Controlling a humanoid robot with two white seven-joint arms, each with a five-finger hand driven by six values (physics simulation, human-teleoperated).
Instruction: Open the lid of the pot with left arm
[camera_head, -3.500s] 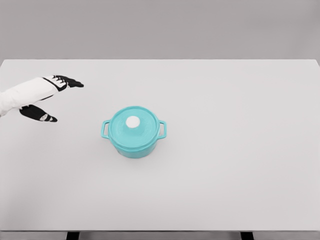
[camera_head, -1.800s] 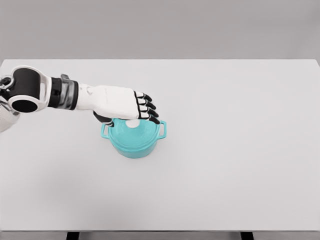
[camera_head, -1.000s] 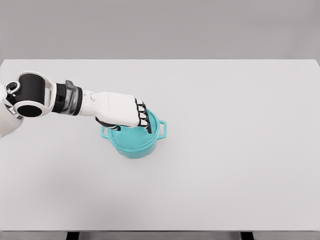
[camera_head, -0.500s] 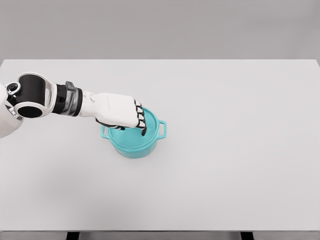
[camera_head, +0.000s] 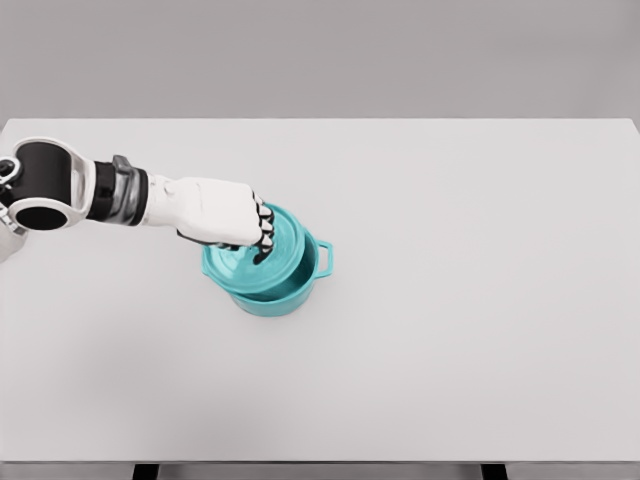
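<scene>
One arm shows in the head view, coming in from the left edge and reaching across a pale worktop (camera_head: 480, 330). Its robot hand (camera_head: 222, 213) is white with dark fingers (camera_head: 262, 232), and these are curled down over the middle of a turquoise lid (camera_head: 272, 252), clenched on the lid's top where a knob would sit; the knob itself is hidden under the hand.

The lid is tilted and shifted toward the left, so it no longer sits square on the turquoise pot (camera_head: 285, 285). On the right side a curved strip of the pot's rim shows bare between the lid's edge and the pot's right handle (camera_head: 325, 258). The left side of the lid reaches past the pot's left wall and hides the handle there. Whether the lid's low edge touches the rim cannot be told.

The pot stands left of the worktop's middle. Behind the worktop's far edge is a plain grey wall (camera_head: 320, 55).
</scene>
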